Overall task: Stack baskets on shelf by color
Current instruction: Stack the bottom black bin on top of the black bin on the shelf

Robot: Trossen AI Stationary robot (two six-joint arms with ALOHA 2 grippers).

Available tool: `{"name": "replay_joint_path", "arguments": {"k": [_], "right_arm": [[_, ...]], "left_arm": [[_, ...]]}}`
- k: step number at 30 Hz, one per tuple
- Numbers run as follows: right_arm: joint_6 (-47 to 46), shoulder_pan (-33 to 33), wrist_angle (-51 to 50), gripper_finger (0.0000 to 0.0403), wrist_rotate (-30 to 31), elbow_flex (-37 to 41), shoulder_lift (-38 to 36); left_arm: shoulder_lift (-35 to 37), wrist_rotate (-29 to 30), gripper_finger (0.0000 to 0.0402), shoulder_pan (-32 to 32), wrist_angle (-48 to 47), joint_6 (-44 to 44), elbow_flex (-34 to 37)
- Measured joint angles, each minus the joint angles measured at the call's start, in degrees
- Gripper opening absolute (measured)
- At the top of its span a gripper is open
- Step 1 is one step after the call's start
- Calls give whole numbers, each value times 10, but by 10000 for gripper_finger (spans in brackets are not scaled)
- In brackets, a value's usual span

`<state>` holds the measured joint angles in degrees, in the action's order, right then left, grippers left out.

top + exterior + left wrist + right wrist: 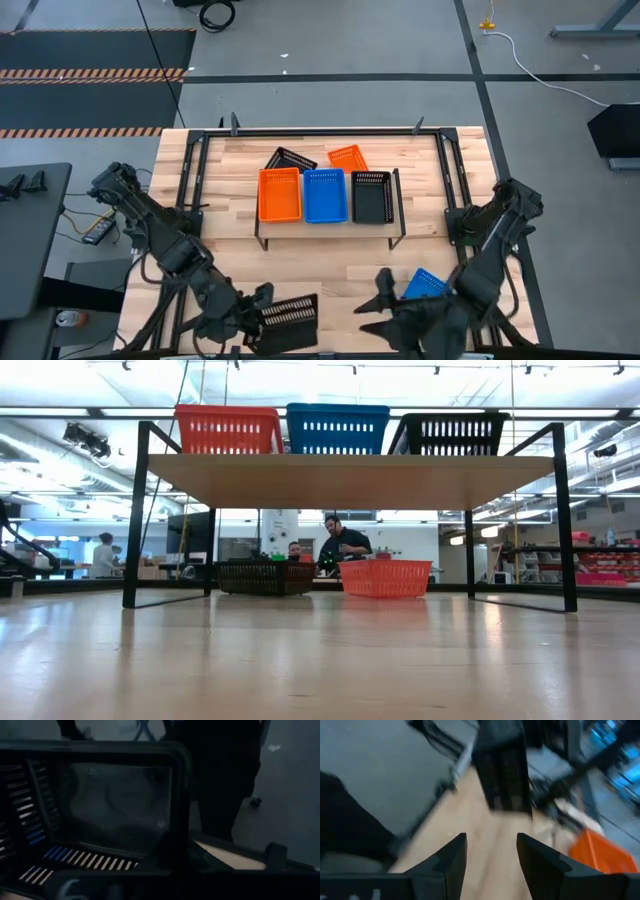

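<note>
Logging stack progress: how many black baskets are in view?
3: one at the shelf's right end, one on the table behind the shelf, one in the shut left gripper at the near edge. Stacked ones may be hidden.

no text, label, brand or number can be read anywhere except a 6 on the left gripper.

orange baskets point(280, 194) – 2 | blue baskets point(325, 195) – 2 | black baskets point(370, 196) – 3 | shelf point(395, 205) – 1
</note>
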<state>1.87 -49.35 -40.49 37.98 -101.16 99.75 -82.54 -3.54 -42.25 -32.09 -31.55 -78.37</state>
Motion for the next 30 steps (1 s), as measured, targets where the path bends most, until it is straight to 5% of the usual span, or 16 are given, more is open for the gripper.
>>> {"name": "replay_joint_path", "arguments": {"k": [11, 19, 30], "right_arm": [[84, 97, 148, 178, -276, 0, -23], [61, 137, 173, 178, -377, 20, -23], [54, 143, 245, 178, -412, 63, -23]], "left_arm": [[-30, -187, 4, 69, 71, -59, 0], [-35, -224, 3, 97, 119, -104, 0], [-42, -237, 3, 129, 133, -116, 0]]}}
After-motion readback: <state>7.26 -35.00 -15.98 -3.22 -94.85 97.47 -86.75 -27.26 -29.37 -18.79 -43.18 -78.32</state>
